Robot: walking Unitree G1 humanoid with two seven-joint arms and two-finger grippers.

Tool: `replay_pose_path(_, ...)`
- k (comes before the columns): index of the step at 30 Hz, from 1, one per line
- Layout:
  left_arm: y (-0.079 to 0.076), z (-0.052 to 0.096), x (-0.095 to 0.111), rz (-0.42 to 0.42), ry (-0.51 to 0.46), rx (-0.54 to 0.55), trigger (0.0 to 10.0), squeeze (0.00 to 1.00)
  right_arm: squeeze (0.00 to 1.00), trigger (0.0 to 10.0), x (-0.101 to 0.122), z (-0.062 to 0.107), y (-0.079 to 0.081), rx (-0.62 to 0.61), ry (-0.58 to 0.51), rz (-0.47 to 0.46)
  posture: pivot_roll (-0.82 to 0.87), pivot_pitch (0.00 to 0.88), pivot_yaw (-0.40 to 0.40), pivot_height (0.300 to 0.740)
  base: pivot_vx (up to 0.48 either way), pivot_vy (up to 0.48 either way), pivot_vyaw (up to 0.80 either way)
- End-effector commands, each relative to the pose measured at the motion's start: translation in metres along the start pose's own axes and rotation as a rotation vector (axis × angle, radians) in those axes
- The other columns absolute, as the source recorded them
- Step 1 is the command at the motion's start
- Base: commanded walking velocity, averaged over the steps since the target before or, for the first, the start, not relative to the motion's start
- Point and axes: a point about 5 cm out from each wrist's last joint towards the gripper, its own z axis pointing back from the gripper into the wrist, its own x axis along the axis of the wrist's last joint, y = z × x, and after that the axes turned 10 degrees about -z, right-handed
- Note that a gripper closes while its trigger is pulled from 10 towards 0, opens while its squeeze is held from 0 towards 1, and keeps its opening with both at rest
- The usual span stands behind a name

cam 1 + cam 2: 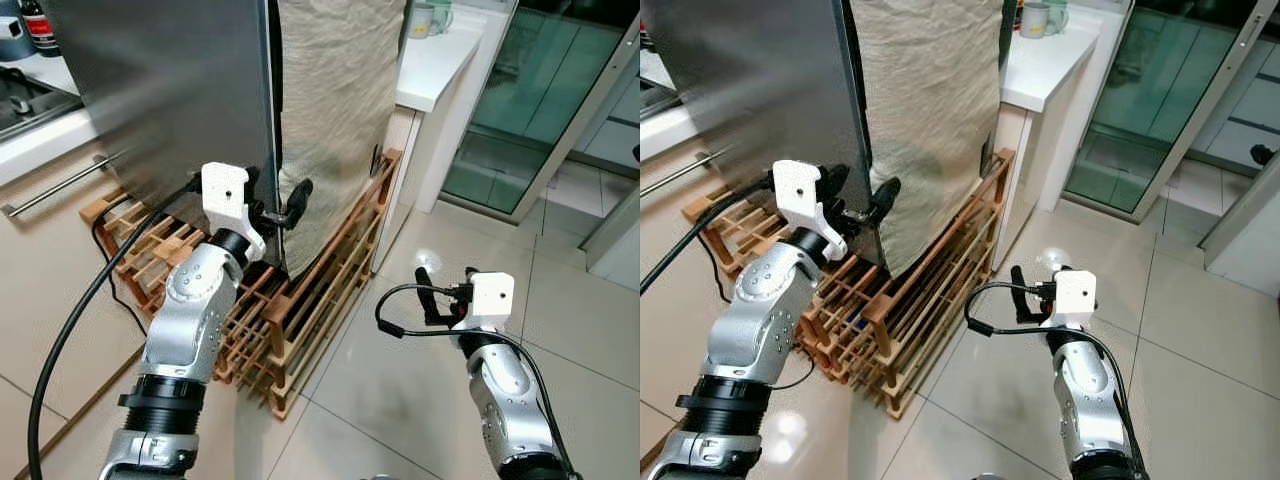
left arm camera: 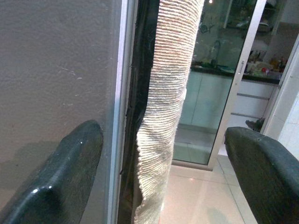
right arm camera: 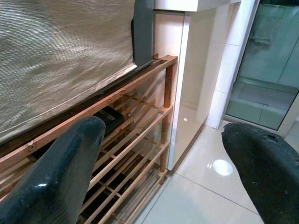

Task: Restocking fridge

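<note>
1. My right gripper [image 1: 440,290] hung nearest me, over the glossy pale floor tiles [image 1: 400,390] and well clear of the fridge door's edge on its right-hand side. Its two black fingers were spread apart with nothing between them.
2. My left gripper [image 1: 282,203] was much the closer one to the work. It sat right at the free vertical edge of the tall brushed-steel fridge door [image 1: 170,90], fingers apart.
3. In the left wrist view, one finger lay against the steel face; the other stood beyond the beige ribbed cloth [image 2: 166,112] hanging just beside that edge.
4. That edge ran straight up and down, so I judged the pull belonged to my left arm.
5. Below that edge stood the low slatted wooden rack [image 1: 310,300].
</note>
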Motion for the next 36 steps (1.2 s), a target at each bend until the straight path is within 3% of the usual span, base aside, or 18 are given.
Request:
replay_pose_path(1,0.001,-0.002,0.001,-0.004,0.0,0.006,10.0,0.0,0.0,10.0,0.0,0.0,-0.003,-0.006,0.001,0.009,-0.09,0.0,-0.007,0.74,0.0,0.0,0.0)
replay_pose_path(4,0.001,-0.007,0.003,-0.012,-0.007,0.015,10.0,0.0,0.0,10.0,0.003,0.002,0.001,0.017,-0.014,0.018,-0.1,0.0,-0.001,0.74,0.0,0.0,0.0)
replay_pose_path(10,-0.006,-0.018,0.005,-0.015,-0.02,-0.017,10.0,0.0,0.0,10.0,0.022,0.014,0.032,0.223,-0.09,0.072,-0.12,0.0,0.007,0.74,0.0,0.0,0.0)
replay_pose_path(23,-0.004,-0.035,0.013,-0.033,-0.053,-0.001,10.0,0.0,0.0,10.0,0.025,0.022,0.039,0.262,-0.087,0.073,-0.13,0.0,0.019,0.74,0.0,0.0,0.0)
replay_pose_path(27,0.003,-0.039,0.011,0.039,-0.031,0.057,10.0,0.0,0.0,10.0,0.026,0.022,0.041,0.272,-0.087,0.077,-0.13,0.0,0.019,0.74,0.0,0.0,0.0)
replay_pose_path(36,-0.019,-0.049,0.015,0.041,-0.066,-0.071,10.0,0.0,0.0,10.0,0.033,0.021,0.051,0.323,-0.098,0.075,-0.14,0.0,0.016,0.74,0.0,0.0,0.0)
